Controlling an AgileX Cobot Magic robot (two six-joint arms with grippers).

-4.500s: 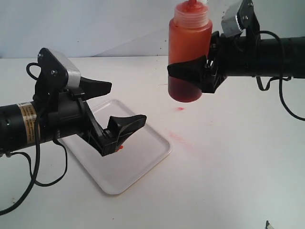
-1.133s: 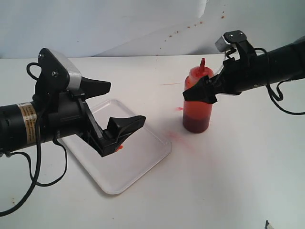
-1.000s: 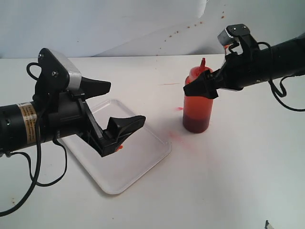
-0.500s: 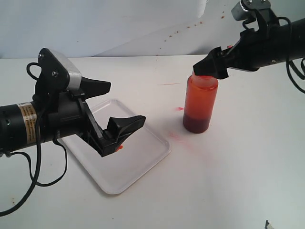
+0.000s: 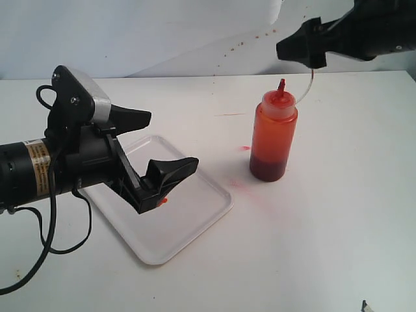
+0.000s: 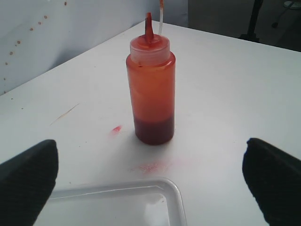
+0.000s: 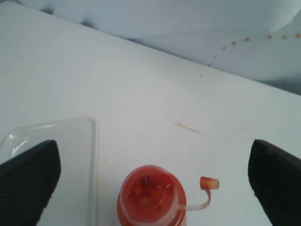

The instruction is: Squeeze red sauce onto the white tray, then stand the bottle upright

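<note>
Plainly, the bottle (image 5: 273,138) stands upright on the worktop (image 5: 325,234), just beside a corner of the white tray (image 5: 195,224) and touching neither pincer. The right pincer (image 5: 300,47) hangs above it, jaws spread wide and empty. The left pincer (image 5: 174,139) hovers over the tray, likewise released, gripping nothing. A small blob of red sauce (image 5: 164,201) lies on the tray near its lower finger.

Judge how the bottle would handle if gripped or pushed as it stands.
The bottle is tall and narrow, so a high push would probably tip it, though the sauce pooled low may steady it. Its translucent plastic wall likely yields to a grip. The nozzle looks uncapped, so squeezing could squirt.
</note>
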